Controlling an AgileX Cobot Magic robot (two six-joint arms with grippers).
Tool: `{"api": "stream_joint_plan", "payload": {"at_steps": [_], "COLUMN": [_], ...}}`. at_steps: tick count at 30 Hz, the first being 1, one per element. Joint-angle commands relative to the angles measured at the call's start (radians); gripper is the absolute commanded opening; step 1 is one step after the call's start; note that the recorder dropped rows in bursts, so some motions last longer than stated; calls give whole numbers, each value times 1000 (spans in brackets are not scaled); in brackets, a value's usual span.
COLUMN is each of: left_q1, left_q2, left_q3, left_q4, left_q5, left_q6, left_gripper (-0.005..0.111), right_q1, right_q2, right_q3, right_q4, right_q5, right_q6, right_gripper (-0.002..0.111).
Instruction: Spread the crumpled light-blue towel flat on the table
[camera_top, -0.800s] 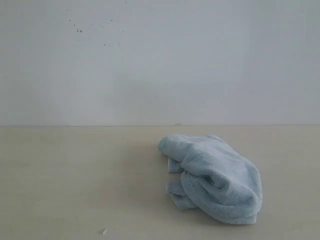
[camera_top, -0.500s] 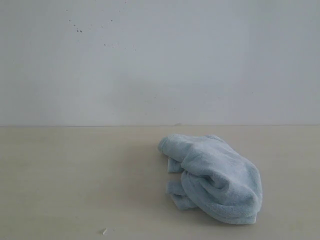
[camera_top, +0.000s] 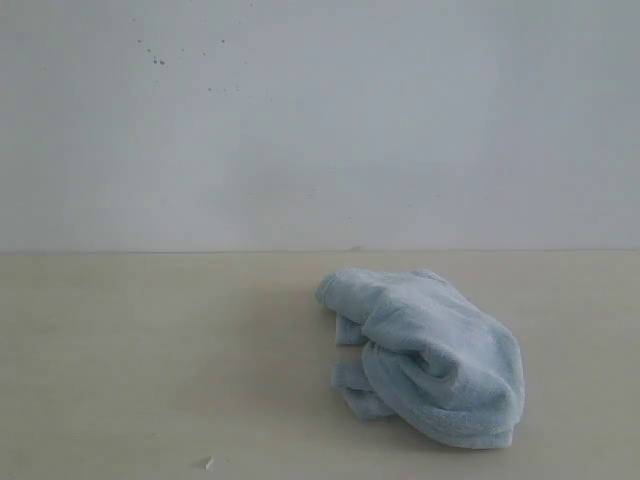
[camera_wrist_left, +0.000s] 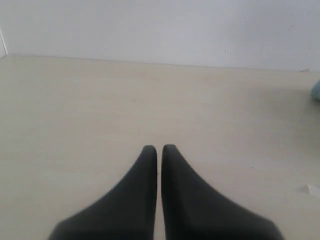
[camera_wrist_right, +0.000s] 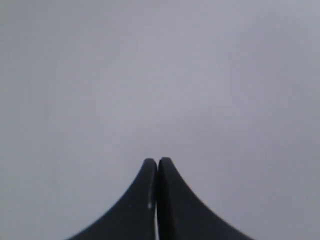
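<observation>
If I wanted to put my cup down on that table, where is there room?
The widest bare stretch of the table runs from the exterior view's left edge to the towel, with only a small white speck near the front. A narrower strip lies between towel and wall. The towel crowds the right-centre.

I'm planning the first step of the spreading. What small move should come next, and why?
Probably open the right gripper and lower it toward the towel. The towel lies bunched on the table, right of centre in the exterior view, on that arm's side. It and the left gripper are shut and empty, off the towel, and the right wrist view shows only wall.
</observation>
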Motion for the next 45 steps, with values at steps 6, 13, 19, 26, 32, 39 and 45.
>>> {"api": "stream_joint_plan", "payload": {"at_steps": [6,13,19,26,32,39,45], "left_q1": [3,3,3,3,3,3,3], "left_q2": [-4,-4,-4,-4,-4,-4,-4], "left_q3": [4,4,4,4,4,4,4], "left_q4": [0,0,0,0,0,0,0], "left_q5": [-7,-7,-7,-7,-7,-7,-7], "left_q6": [1,1,1,1,1,1,1], "left_gripper": [4,4,4,4,4,4,4], "right_q1": [-1,-1,-1,-1,15,350,458], "right_q2": [6,369,836,1302,1383,1465,1661], "right_q3": [-206,-623,-799,-911,-911,-911,-911], "right_q4": [-258,-613,-619,-524,-96,165,2], "right_q5": [-187,-48,435,1093,1271,1346,1185], "right_q6": [703,392,28,-106,-318,-733,-646], "right_gripper": [0,0,0,0,0,0,9]}}
